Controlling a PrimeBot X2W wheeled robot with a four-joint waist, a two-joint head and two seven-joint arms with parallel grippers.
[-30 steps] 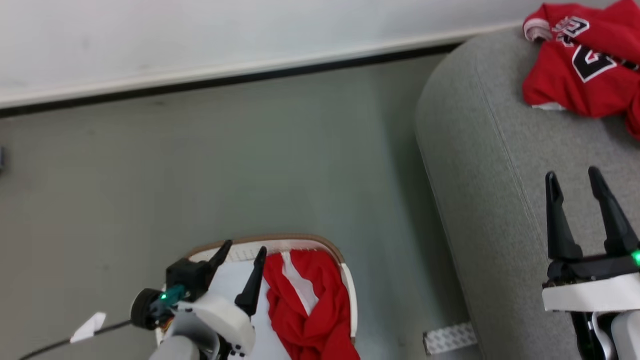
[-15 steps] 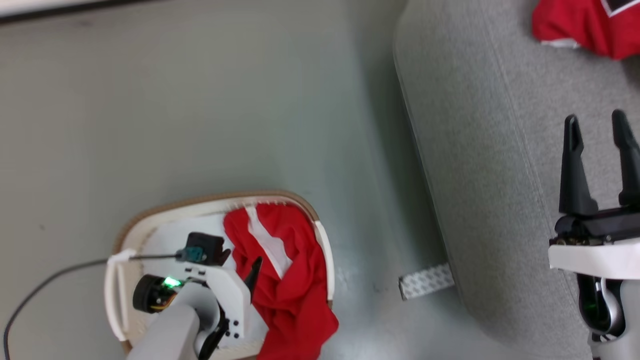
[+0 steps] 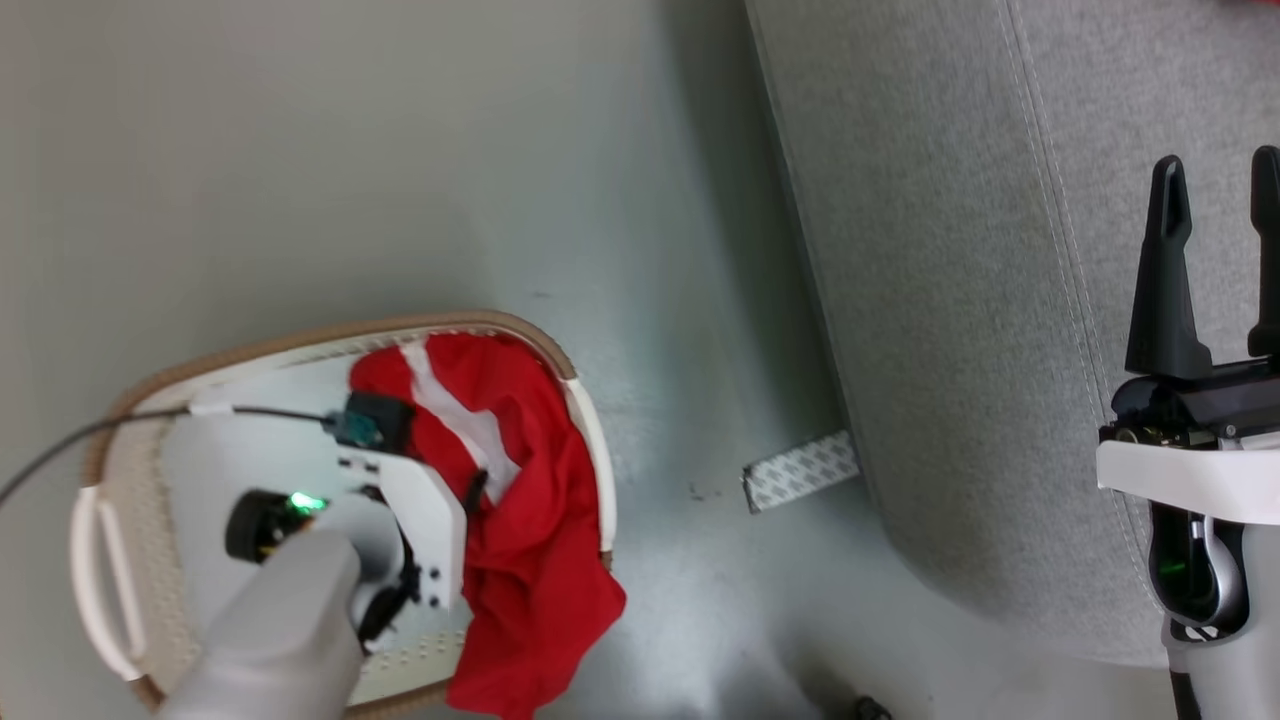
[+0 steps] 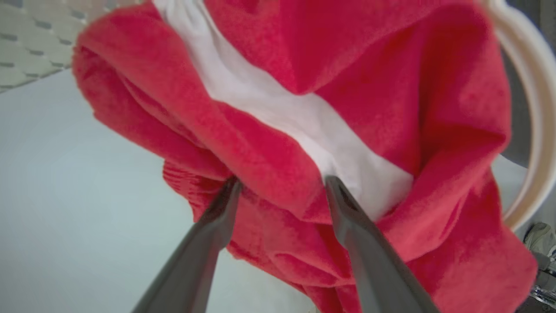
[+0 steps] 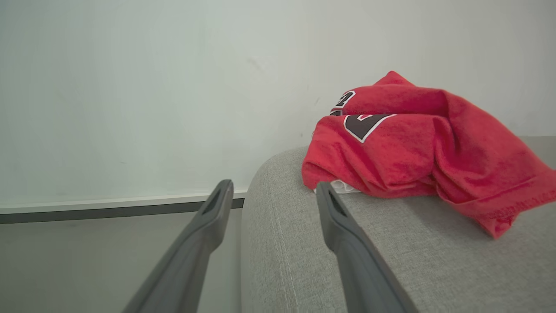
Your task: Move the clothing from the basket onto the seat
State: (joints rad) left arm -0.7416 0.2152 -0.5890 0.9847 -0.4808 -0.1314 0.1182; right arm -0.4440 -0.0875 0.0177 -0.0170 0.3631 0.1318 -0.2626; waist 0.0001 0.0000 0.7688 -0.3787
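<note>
Both spread: left pincer (image 4: 282, 180) at clothing (image 3: 530, 560) in basket (image 3: 300, 335), right pincer (image 3: 1218, 165) over seat (image 3: 950, 250).

Seat (image 3: 930, 300): grey woven upholstery, rounded padded edge, stitched seam.

Basket (image 3: 300, 338): cream-white, perforated walls, tan-brown rim; upright on the floor beside the seat, apart from it.

Red piece (image 3: 540, 540): one broad white band showing, crumpled in the half of the basket nearer the seat, a fold draped over the rim on that side.

Jersey (image 5: 391, 148): red, black white-edged lettering, bunched on top of the seat near its rounded edge.
</note>
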